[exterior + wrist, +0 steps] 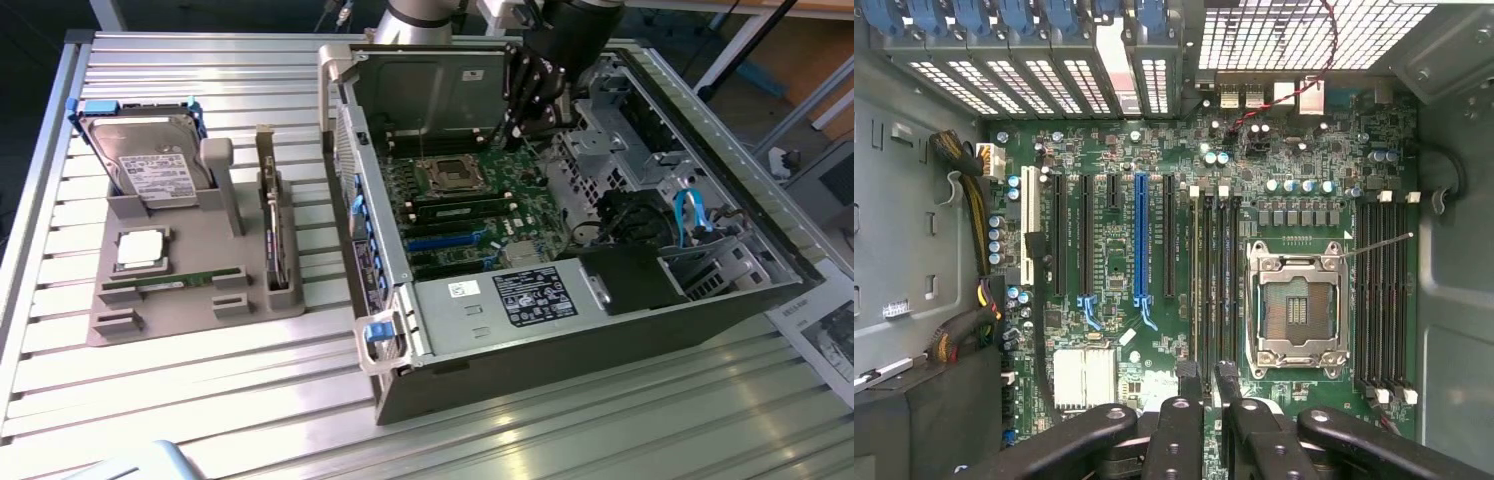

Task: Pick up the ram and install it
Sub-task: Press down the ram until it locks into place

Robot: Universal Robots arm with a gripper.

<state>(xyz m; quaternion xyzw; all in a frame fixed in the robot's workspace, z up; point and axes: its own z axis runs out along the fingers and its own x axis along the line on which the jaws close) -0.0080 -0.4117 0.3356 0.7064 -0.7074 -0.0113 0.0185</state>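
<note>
Slatted table [200, 400]; arm [574, 30] angled down into case [561, 340], gripper [1206, 385] over motherboard [1114, 270], partly open.

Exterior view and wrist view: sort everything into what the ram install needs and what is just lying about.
For the job: ram, lying in the grey holder; claw, inside the open case; memory slots on the motherboard.
Just lying about: hard drive, processor chip, both on the holder.

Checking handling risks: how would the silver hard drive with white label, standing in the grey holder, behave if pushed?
The silver hard drive looks rigid, probably heavy for its size. Propped upright in the grey holder, it might tip.
</note>
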